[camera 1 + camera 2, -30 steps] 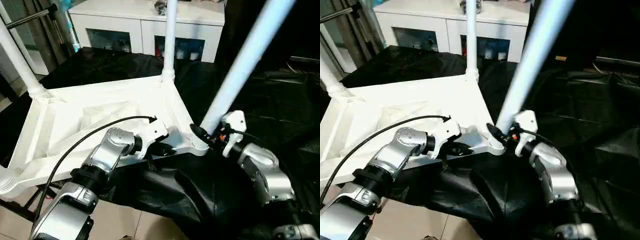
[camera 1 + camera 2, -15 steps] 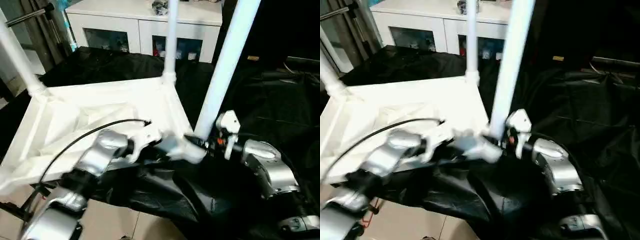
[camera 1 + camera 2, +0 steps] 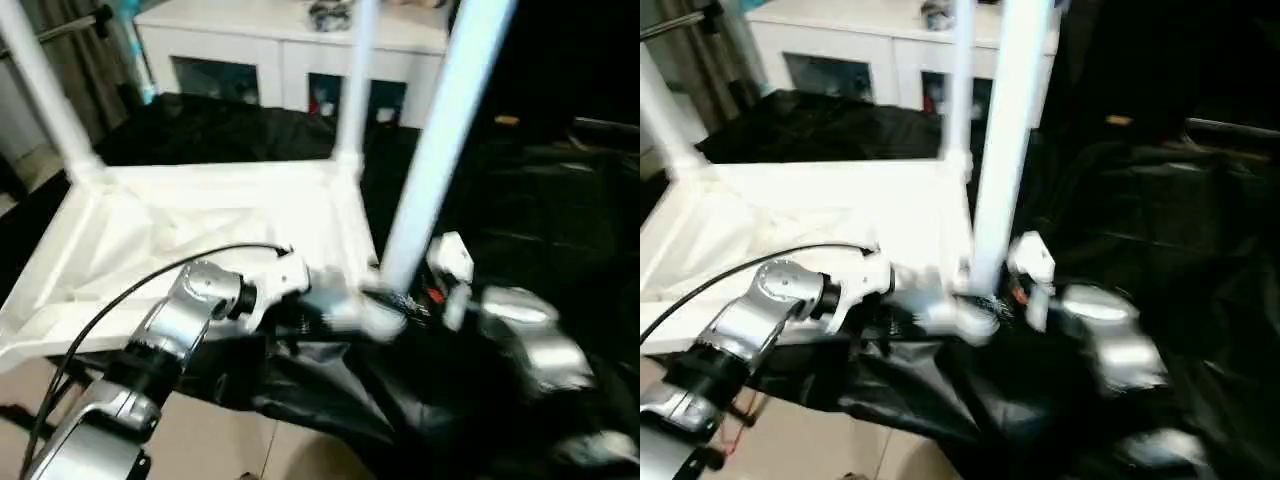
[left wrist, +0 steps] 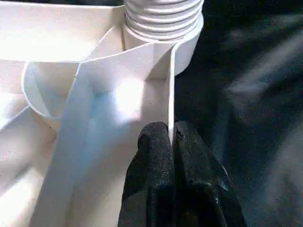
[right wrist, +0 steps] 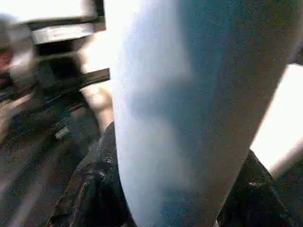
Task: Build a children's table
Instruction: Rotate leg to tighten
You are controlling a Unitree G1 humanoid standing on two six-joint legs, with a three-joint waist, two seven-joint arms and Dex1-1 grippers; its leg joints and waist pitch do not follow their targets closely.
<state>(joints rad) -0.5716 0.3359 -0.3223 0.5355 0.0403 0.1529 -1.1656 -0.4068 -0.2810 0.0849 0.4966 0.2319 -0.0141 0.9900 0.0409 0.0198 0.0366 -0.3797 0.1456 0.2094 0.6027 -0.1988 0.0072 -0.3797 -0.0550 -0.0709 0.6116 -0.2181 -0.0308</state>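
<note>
Head view: the upside-down tabletop (image 3: pixel 200 215) lies on the black cloth (image 3: pixel 540 200), legs up. Left wrist view: the left gripper (image 4: pixel 171 137) pinches its thin rim to steady it. Right wrist view: the right gripper (image 5: pixel 177 189) apparently clasps the leg (image 3: pixel 435 150) at four o'clock for seating.

The white tabletop (image 3: pixel 200 215) lies ribbed underside up, with white tube legs (image 3: pixel 440 140) rising from its corner sockets.
</note>
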